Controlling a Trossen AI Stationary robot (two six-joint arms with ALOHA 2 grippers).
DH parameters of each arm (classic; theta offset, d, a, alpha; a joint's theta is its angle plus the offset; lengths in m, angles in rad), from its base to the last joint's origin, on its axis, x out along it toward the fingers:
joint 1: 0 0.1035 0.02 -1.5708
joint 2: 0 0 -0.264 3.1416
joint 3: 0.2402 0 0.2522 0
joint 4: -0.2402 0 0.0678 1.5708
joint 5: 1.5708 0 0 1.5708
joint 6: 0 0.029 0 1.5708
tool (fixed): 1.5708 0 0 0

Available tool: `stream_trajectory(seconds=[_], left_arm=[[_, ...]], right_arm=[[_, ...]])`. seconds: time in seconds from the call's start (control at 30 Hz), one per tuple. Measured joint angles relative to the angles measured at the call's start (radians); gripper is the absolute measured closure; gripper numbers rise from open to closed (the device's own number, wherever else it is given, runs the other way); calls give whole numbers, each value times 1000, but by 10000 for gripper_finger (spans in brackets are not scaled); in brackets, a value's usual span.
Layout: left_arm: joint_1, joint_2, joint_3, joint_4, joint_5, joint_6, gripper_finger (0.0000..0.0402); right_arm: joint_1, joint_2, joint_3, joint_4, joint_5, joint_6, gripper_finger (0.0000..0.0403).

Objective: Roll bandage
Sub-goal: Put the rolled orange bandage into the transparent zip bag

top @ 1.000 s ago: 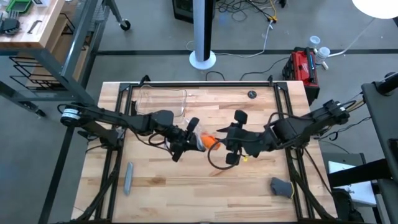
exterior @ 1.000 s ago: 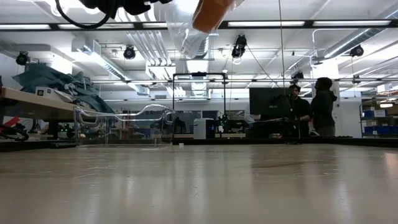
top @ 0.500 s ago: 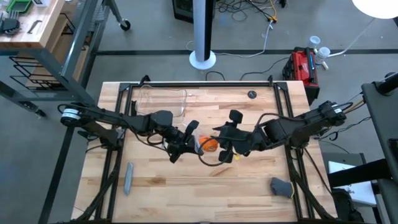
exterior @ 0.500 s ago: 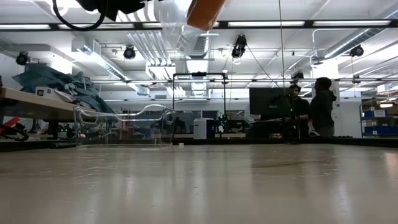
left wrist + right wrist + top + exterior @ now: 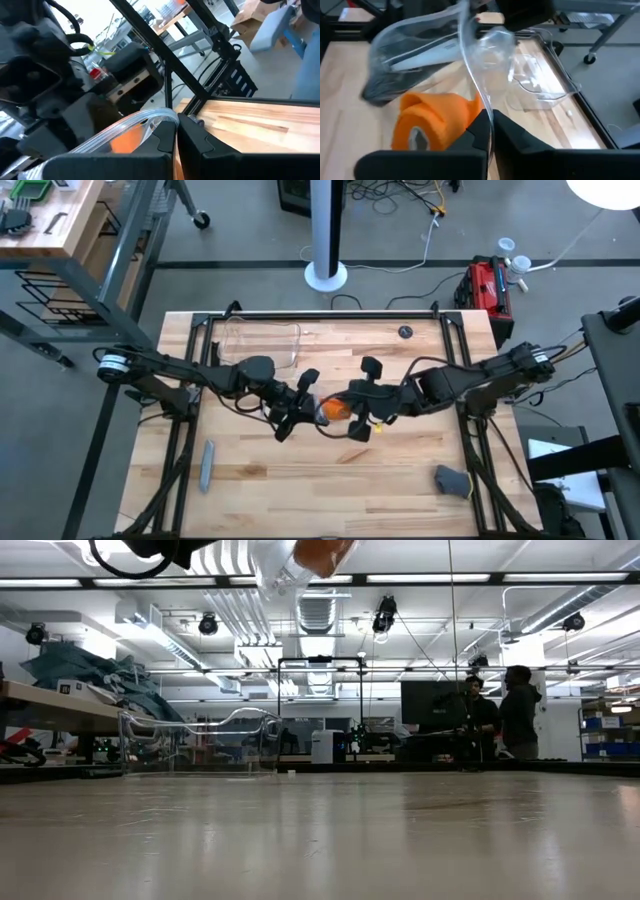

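Bandage (image 5: pixel 334 409) sits inside clear plastic wrap (image 5: pixel 470 45) we see both pinching: left gripper (image 5: pixel 305 402) and right gripper (image 5: pixel 352 402), fingers together on it.

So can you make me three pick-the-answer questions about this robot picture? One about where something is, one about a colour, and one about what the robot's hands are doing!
1. Where is the grey bar?
A. on the table near the front left
B. inside the clear tray
C. in the right gripper

2. What colour is the bandage?
A. green
B. orange
C. white

3. What are the two grippers doing with the clear plastic wrap?
A. both are far away from it
B. both are shut on it, up off the table
C. both are pressing it flat on the table

Answers:
1 A, the high view shows it lying alone on the wood.
2 B, the roll is bright orange.
3 B, the left gripper and right gripper each pinch the wrap's edge, and the low view shows it hanging high above the table.
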Motion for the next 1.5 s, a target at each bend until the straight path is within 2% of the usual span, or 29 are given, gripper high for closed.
stream_trajectory(seconds=[0.13,0.23,0.3,0.37,0.5,0.63,0.7,0.8,0.9,1.03,1.17,1.5], left_arm=[[0,0,0,-7,-9,-40,401],[0,0,0,-28,-130,-141,401],[4,0,0,-32,-232,-241,401],[13,0,3,-24,-282,-342,401],[31,1,31,52,-300,-581,401],[43,0,47,88,-308,-851,401],[43,0,48,85,-308,-864,401],[43,0,41,81,-307,-873,401],[45,0,40,73,-308,-882,401],[47,0,40,78,-308,-879,401],[49,0,40,73,-314,-854,401],[79,0,11,-7,-352,-746,401]], right_arm=[[-23,-14,14,-36,0,16,401],[-39,-26,74,-139,4,43,402],[-54,-28,113,-188,-20,68,402],[-69,-19,138,-231,-76,74,402],[-106,9,194,-342,-60,92,403],[-155,7,242,-378,-144,94,403],[-170,8,260,-379,-156,94,403],[-204,10,305,-439,-272,96,403],[-211,13,344,-464,-199,113,403],[-208,15,343,-470,-210,101,403],[-210,15,328,-462,-150,85,403],[-183,6,318,-451,-173,24,373]])
